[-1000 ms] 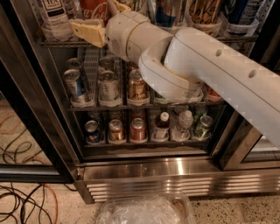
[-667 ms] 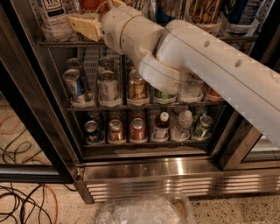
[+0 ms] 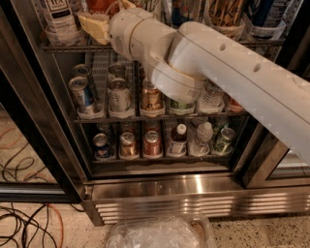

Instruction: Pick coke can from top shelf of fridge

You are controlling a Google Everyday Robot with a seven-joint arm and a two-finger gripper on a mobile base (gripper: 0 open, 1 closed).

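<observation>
The fridge (image 3: 160,186) stands open with wire racks of drinks. My gripper (image 3: 95,25) reaches in at the top left, level with the top shelf (image 3: 72,48), and my white arm (image 3: 203,63) crosses the view from the right. A red shape (image 3: 100,6) shows just behind the gripper at the frame's top edge; it may be the coke can, but I cannot read any script. A white tea bottle (image 3: 58,19) stands just left of the gripper.
The middle rack holds a blue can (image 3: 81,94), a silver can (image 3: 118,95) and a gold-orange can (image 3: 151,98). The bottom rack holds several cans and bottles, including a red can (image 3: 152,144). The black door frame (image 3: 34,131) is at left, cables (image 3: 22,225) and a plastic bag (image 3: 160,233) on the floor.
My gripper has moved slightly at the level of the top shelf, and the arm has followed it.
</observation>
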